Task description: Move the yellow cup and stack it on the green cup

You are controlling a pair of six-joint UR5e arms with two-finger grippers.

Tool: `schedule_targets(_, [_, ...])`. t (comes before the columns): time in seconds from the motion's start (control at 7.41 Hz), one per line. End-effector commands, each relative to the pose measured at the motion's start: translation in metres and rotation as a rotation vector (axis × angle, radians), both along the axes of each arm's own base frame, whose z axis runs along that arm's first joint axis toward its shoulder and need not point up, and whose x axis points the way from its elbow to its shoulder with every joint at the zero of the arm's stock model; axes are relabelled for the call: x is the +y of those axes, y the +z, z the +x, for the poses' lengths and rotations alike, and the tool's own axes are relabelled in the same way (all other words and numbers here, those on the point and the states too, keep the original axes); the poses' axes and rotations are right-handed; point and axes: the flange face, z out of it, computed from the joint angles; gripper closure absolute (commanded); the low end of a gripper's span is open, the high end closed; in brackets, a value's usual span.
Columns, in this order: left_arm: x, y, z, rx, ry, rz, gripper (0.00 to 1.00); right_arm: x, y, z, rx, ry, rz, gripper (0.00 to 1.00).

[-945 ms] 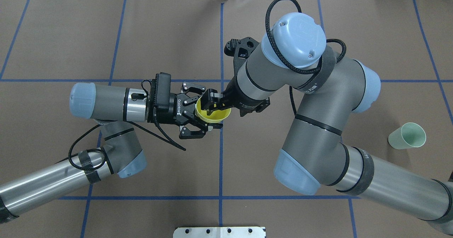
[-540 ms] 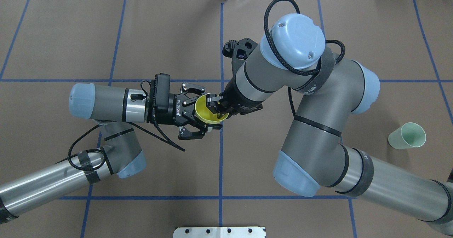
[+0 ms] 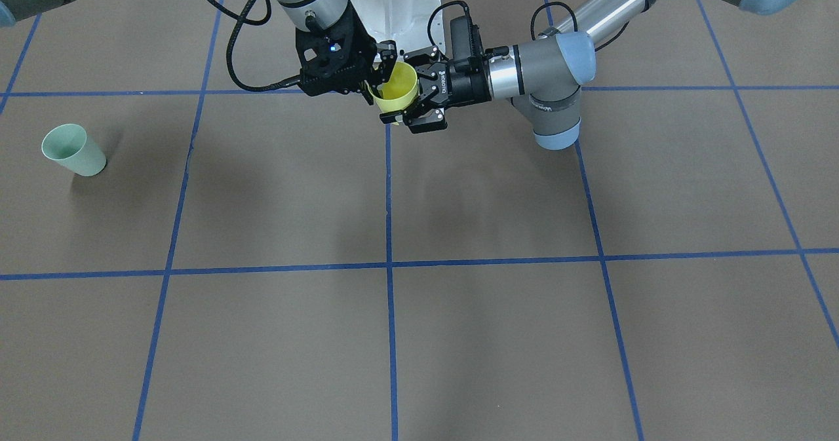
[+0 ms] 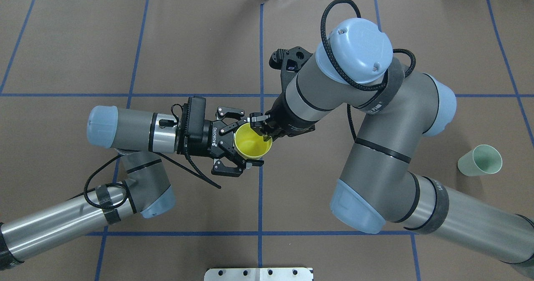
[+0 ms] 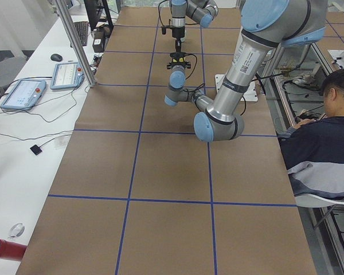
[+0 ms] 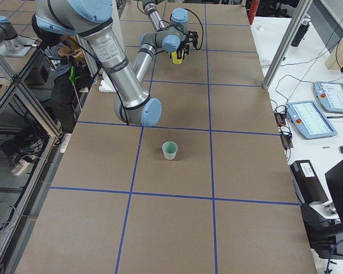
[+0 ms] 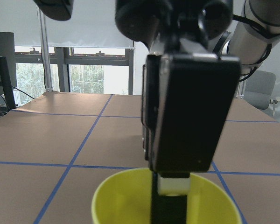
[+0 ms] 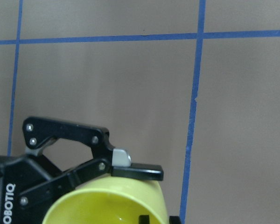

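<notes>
The yellow cup (image 4: 250, 143) hangs upright above the table's middle, rim up, between both grippers. My left gripper (image 4: 249, 142) comes in level from the left and is opening around the cup's body, one finger (image 8: 122, 157) lying against its side. My right gripper (image 4: 260, 127) reaches down onto the far rim. One of its fingers (image 7: 170, 205) is inside the cup, and I cannot tell whether the pair presses the wall. The green cup (image 4: 479, 160) stands alone, upright on the table far to the right, and also shows in the front view (image 3: 72, 151).
The right arm's elbow (image 4: 358, 206) hangs over the table between the yellow cup and the green cup. A metal plate (image 4: 258, 274) sits at the near edge. A seated person (image 5: 321, 132) is beside the table. Touch panels (image 6: 308, 117) lie on a side bench.
Both arms and the yellow cup have shifted slightly right and toward the near edge. The right gripper's fingers have drawn back from over the cup's middle to its rim.
</notes>
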Motion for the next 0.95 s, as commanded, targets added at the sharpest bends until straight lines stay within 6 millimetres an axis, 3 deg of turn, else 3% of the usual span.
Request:
schedule_targets(0.0, [0.007,0.000,0.004,0.003,0.012,0.001,0.00,-0.007,0.014,0.010,0.016,0.018,-0.011,1.00])
schedule_targets(0.41, [0.006,-0.003,0.002,0.011,0.010,0.000,0.00,-0.009,0.018,0.013,0.020,0.024,-0.013,1.00])
schedule_targets(0.81, [0.002,-0.006,0.003,0.017,-0.026,-0.017,0.00,0.006,0.024,0.041,-0.003,0.027,0.001,1.00])
